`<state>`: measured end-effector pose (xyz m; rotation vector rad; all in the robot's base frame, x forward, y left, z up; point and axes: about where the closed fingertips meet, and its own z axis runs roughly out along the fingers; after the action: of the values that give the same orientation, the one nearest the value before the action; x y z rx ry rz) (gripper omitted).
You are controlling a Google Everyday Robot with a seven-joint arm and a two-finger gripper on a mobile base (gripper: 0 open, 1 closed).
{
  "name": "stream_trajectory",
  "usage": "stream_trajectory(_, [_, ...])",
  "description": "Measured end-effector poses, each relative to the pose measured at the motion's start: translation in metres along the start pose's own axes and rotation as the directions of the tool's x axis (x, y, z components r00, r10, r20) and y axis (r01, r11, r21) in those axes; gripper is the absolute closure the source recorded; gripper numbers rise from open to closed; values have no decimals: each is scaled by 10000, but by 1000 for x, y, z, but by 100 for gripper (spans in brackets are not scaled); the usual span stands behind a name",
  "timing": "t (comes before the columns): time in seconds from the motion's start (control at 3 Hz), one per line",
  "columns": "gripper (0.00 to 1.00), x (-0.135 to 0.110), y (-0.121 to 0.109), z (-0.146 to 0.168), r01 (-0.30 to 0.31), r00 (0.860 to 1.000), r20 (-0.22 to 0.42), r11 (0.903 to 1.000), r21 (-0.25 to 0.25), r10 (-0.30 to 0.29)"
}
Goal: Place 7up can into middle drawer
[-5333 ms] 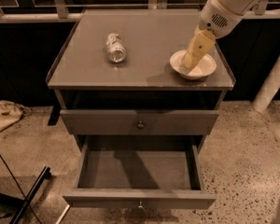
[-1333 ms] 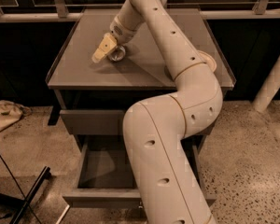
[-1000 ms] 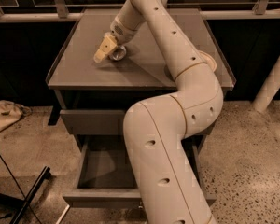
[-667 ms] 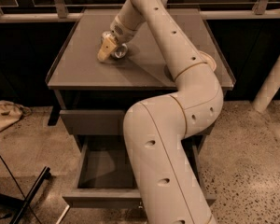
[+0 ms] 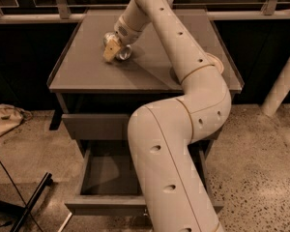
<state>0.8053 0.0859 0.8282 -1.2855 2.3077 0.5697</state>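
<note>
The gripper (image 5: 112, 51) is seen down on the grey cabinet top (image 5: 87, 69), toward its back left part, and it is pressed right against the 7up can (image 5: 125, 54). The can is found lying on its side, directly under and just to the right of the gripper, with a silvery end poking out on the near right side. Whether the can is actually being clamped cannot be told from here (the gripper's pale tip covers most of it). The long cream arm (image 5: 183, 47) is swept from the gripper across the top toward the right, then bent back down in front of the cabinet, so that a good share of the front is hidden. Well below the gripper, the upper drawer (image 5: 99, 126) is seen pushed in flush. Lower again, the middle drawer (image 5: 104, 175) is found pulled out toward the camera, its grey floor bare on the left, its right half masked by the arm. The can is therefore placed on the top, well apart from that drawer. Far down to the left of the gripper, a crumpled pale cloth (image 5: 7, 117) is spotted on the speckled floor (image 5: 261, 168).
</note>
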Motion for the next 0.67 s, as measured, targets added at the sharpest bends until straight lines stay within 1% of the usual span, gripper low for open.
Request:
stream_trajectory(0.33, [100, -2, 1, -4, 0, 10000, 0, 10000, 0, 0])
stream_trajectory(0.67, [100, 17, 23, -13, 499, 9980, -335, 9936, -1014, -535])
